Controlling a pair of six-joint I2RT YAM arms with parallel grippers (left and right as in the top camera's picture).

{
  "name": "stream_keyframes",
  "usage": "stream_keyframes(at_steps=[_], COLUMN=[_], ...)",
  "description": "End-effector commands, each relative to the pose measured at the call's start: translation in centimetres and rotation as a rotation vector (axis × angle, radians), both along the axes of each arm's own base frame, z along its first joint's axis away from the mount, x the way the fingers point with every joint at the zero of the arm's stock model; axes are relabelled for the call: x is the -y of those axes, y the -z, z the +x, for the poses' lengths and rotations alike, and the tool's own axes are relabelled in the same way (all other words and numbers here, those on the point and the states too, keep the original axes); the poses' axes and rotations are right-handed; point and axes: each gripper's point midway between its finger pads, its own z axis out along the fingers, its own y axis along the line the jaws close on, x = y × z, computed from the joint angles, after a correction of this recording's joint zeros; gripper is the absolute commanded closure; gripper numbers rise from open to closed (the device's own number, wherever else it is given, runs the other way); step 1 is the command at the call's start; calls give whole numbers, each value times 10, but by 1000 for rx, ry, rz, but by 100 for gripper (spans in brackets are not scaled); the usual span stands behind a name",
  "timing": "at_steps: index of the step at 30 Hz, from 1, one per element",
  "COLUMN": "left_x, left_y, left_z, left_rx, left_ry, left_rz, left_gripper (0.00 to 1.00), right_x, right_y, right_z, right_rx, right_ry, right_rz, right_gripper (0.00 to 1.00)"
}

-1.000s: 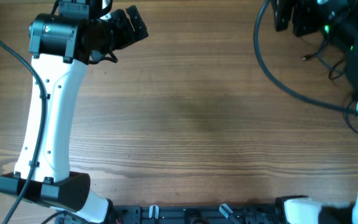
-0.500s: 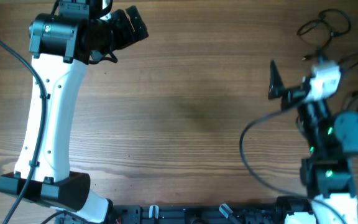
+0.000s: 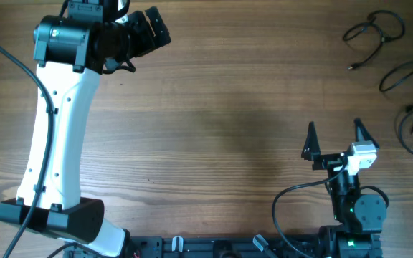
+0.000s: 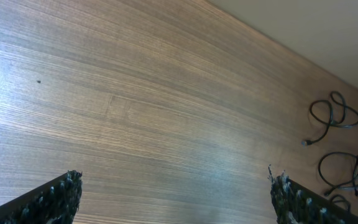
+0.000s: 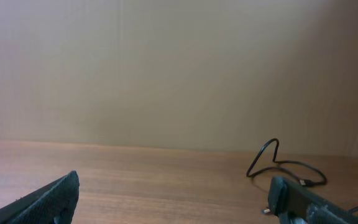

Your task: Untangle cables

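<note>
Cables separated, both grippers empty.
Three black cables (image 3: 393, 69) lie as separate loops far right; left gripper (image 3: 155, 27) and right gripper (image 3: 333, 132) hang wide open, well clear, so the untangling looks finished.

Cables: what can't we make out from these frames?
Overhead: the lowest cable runs off the right edge; its full loop is unseen.
Left wrist: the third cable is partly hidden by the gripper's right finger.
Right wrist: only one cable loop shows clearly; the rest sits behind the tool finger or off-frame.
Plugs: too small to identify anywhere.
</note>
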Motion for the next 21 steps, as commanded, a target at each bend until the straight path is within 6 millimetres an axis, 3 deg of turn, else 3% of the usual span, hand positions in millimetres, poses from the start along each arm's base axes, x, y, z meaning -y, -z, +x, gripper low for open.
stream_keyframes(at_steps=[1,7,21], left_x=[4,4,4], left_y=[2,2,2], left_z=[0,0,0], left_rx=[-7,-7,-7], left_ry=[5,5,5], left_rz=[-12,-12,-12], left_gripper=[0,0,0], right_x=[3,-6,-10], right_y=[11,44,39], right_z=[-2,-7,-8], right_rx=[-30,-160,-146], right_ry=[14,-41,-67], right_rz=[30,30,102], right_gripper=[0,0,0])
